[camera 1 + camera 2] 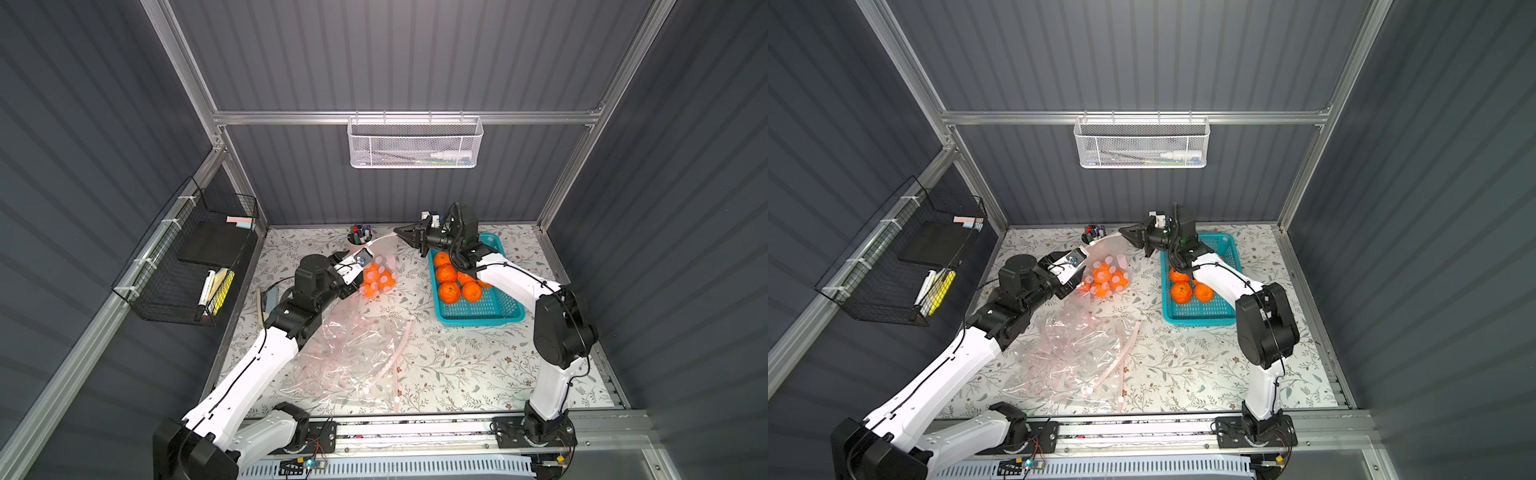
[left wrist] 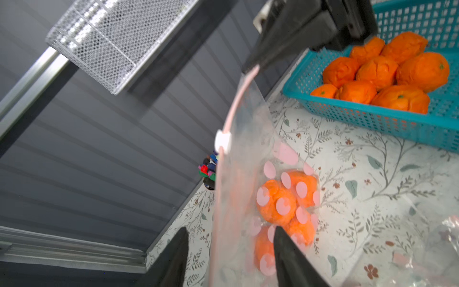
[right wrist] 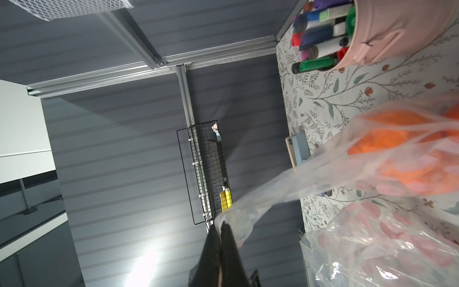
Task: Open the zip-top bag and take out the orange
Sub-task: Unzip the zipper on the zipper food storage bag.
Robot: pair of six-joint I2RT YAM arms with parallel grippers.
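The clear zip-top bag (image 1: 380,266) with pink dots hangs by one top corner, several oranges (image 2: 278,201) bunched in its bottom on the table. My right gripper (image 3: 221,223) is shut on that corner, raised above the table (image 1: 397,230). The pink zip strip runs down from it, with a white slider (image 2: 222,142) partway along. My left gripper (image 2: 230,229) is open. Its two dark fingers stand on either side of the bag's zip edge, one finger (image 2: 280,238) in front of the oranges. Nothing is pinched between them.
A teal basket (image 1: 478,311) with several oranges (image 1: 449,274) stands under the right arm. A pink cup of markers (image 1: 359,237) stands at the back. Empty crumpled clear bags (image 1: 353,353) lie mid-table. A black wire rack (image 1: 187,266) hangs on the left wall.
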